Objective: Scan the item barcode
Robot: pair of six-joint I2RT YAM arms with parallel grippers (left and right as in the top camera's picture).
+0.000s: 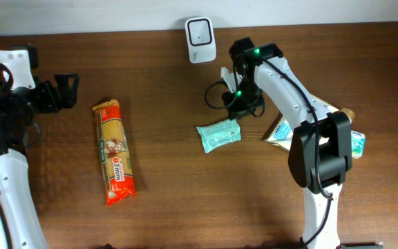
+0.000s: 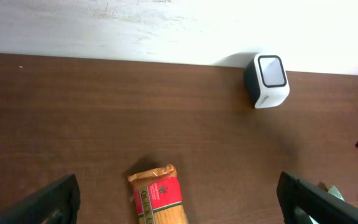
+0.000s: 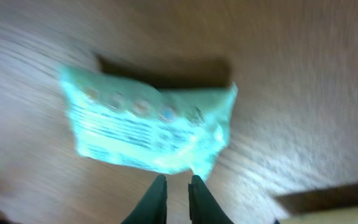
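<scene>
Right wrist view: right hand (image 3: pixel 177 190) closed, empty, tips at lower edge of green packet (image 3: pixel 148 130) on surface (image 3: pixel 303 74). Left hand (image 1: pixel 68 90) wide open.

**Even light from above, heavy smear on the right wrist**

The overhead view is evenly lit and sharp. The dark table (image 1: pixel 164 207) shows its wood grain without glare, and the shadows beside things are short and soft. In the left wrist view the pale wall strip (image 2: pixel 135 25) along the top is washed out nearly white, and the scanner (image 2: pixel 267 81) casts a faint shadow to its left. The right wrist view is badly motion-blurred. The green packet (image 3: pixel 148 127) and its print smear sideways, the grain streaks, and a dark shadow lies behind the packet. Only the right gripper (image 3: pixel 176 186) reads fairly crisp.
</scene>
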